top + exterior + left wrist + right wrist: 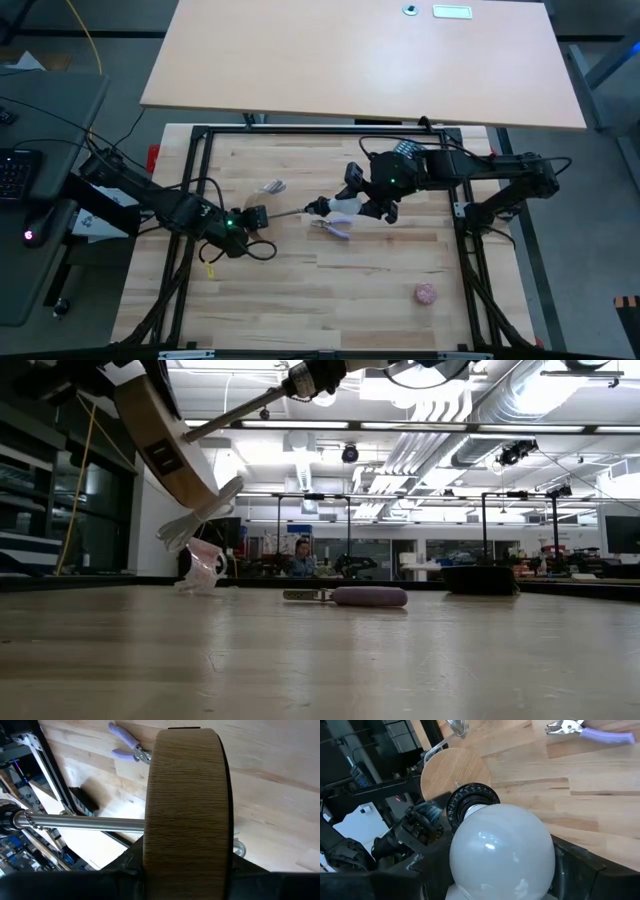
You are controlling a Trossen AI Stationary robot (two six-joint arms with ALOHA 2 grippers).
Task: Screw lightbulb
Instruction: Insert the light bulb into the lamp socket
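Left gripper (252, 216) above table (330, 290), left of centre, clamped on disc (187, 805) by its rim; disc held on edge, face toward right arm. Thin metal stem (85, 823) runs from disc centre out to black socket (472, 800), stem slanting up toward socket.

Right gripper (350, 205) at mid-table, fingers closed round bulb (502, 852). Bulb head fills R wrist view, base end seated at socket mouth; how far screwed in: can't tell. In high view bulb (342, 205) just right of socket, in line with stem.

Purple-handled pliers (335, 230) flat on table just below bulb, not touching either arm. Same pliers in low view (350, 596), lying lengthwise on wood. Pink ball (426, 293) toward near right of table, well apart from both arms. Clear bundled cord hanging from disc behind left gripper; in low view it (200, 570) hangs under tilted disc (165, 440).

Person (300, 557) seated far back in room, well beyond table
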